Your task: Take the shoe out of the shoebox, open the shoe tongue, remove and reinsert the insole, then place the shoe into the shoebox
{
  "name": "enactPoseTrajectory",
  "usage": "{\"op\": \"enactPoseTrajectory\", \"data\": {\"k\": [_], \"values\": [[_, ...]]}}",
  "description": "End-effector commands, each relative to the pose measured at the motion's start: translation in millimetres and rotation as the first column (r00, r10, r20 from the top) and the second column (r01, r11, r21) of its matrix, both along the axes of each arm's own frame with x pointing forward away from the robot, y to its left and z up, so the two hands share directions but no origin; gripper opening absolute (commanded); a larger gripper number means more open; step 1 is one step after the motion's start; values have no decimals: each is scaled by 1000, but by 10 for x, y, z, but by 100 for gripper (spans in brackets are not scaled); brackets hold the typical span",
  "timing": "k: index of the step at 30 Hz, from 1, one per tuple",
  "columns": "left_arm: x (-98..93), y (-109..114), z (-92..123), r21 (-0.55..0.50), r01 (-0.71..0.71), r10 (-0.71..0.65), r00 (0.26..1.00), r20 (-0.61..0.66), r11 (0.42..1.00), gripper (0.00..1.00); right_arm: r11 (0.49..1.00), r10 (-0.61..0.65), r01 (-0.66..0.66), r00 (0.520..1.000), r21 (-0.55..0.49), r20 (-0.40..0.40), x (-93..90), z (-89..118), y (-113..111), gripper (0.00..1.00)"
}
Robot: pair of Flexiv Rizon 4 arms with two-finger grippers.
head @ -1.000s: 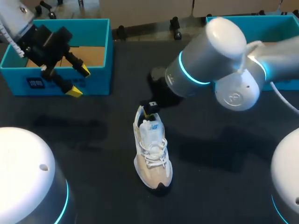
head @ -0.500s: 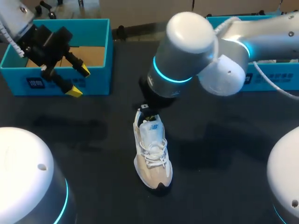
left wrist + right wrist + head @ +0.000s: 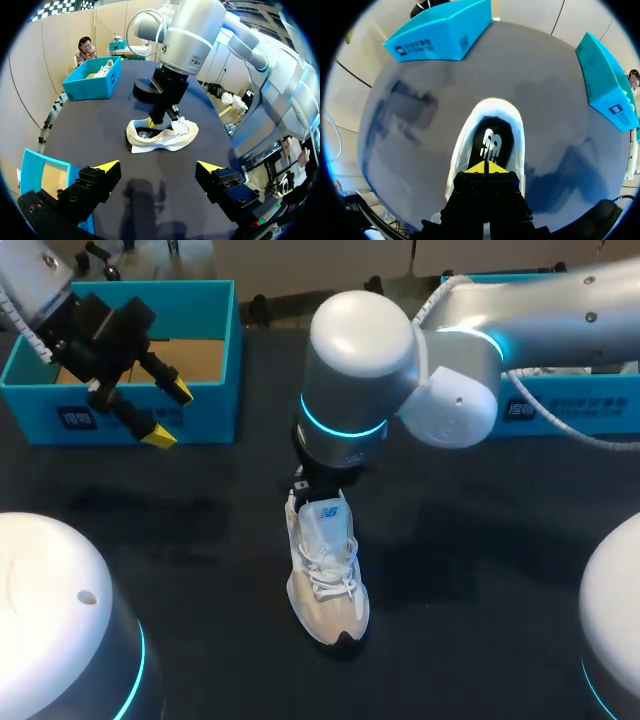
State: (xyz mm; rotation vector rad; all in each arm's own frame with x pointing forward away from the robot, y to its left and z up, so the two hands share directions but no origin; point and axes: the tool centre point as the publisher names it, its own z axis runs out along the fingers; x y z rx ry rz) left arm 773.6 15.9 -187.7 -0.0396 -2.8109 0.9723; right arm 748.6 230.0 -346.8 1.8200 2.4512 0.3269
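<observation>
A white and beige shoe (image 3: pixel 326 575) stands upright mid-table, toe toward the front edge. My right gripper (image 3: pixel 485 168) is shut, its yellow tips pressed together just above the heel opening, over the black insole (image 3: pixel 490 141). Nothing shows between its fingers. In the head view the right arm's wrist (image 3: pixel 345 415) hides that gripper. From the left wrist view the shoe (image 3: pixel 161 138) lies ahead with the right gripper (image 3: pixel 159 119) at its heel. My left gripper (image 3: pixel 168 412) hangs open and empty in front of the left shoebox (image 3: pixel 100 422).
A second teal box (image 3: pixel 570 405) stands at the back right, under the right arm; the left wrist view shows another shoe inside that box (image 3: pixel 92 82). Bare dark tabletop (image 3: pixel 200 560) surrounds the shoe on all sides.
The right arm has turned its shut gripper and lowered it a little over the shoe's heel. The shoe and the left arm have stayed still.
</observation>
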Motion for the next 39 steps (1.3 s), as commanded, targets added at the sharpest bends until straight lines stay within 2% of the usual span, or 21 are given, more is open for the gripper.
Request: {"op": "enactPoseTrajectory", "data": {"k": [1, 16, 21, 30, 34, 39], "values": [[1, 6, 4, 2, 1, -1, 1000, 0, 1000, 100, 1000, 3, -2, 1000, 31, -23, 13, -166, -42, 0], [1, 6, 4, 2, 1, -1, 1000, 0, 1000, 100, 999, 2, 2, 996, 40, -88, 48, -464, -38, 0], [1, 6, 4, 2, 1, -1, 1000, 0, 1000, 100, 1000, 5, -2, 995, 29, -96, 89, -453, -48, 0], [1, 6, 4, 2, 1, -1, 1000, 0, 1000, 100, 999, 24, -25, 999, -29, -46, 251, -179, -56, 0], [1, 6, 4, 2, 1, -1, 1000, 0, 1000, 100, 998, 38, -40, 998, -41, -44, 343, -229, -46, 0], [1, 6, 4, 2, 1, -1, 1000, 0, 1000, 100, 998, 49, -51, 997, -30, -62, 426, -414, -11, 0]]}}
